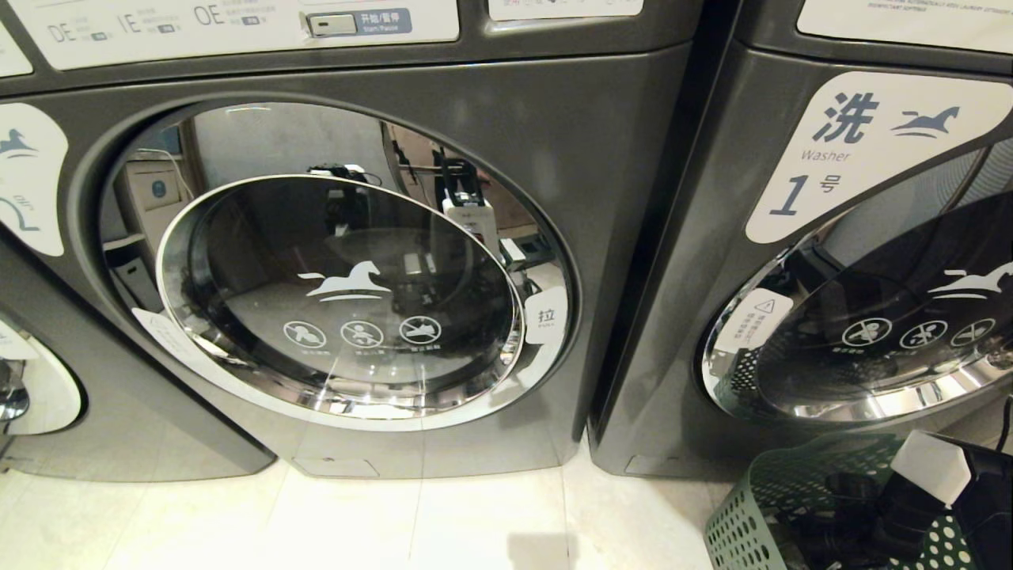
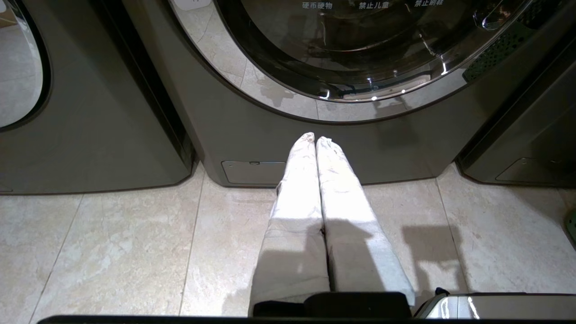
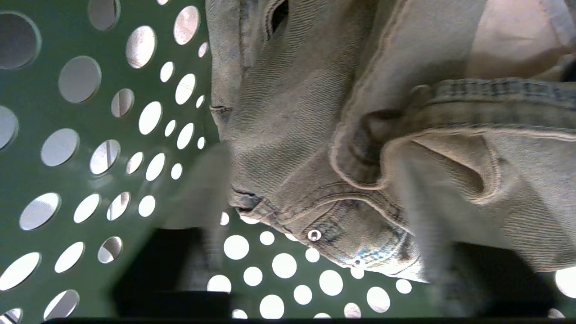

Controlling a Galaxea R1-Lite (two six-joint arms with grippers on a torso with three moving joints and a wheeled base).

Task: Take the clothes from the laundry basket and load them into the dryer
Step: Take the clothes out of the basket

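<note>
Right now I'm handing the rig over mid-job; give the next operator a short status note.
Right gripper: down inside the green laundry basket, fingers either side of a fold of the denim garment, blurred, grip not confirmed.
Left gripper: shut, empty, parked low over the floor tiles in front of the dryer.
Dryer door: closed.
Done: nothing loaded.
Left: secure the denim, lift it out, open the door, load the clothes.

Dryer (image 1: 491, 119) body looks like matte grey metal, door (image 1: 340, 293) is glossy glass with a shiny chrome ring. Laundry basket (image 3: 67, 148) is smooth green plastic, jeans (image 3: 315, 135) are rough faded denim.
</note>
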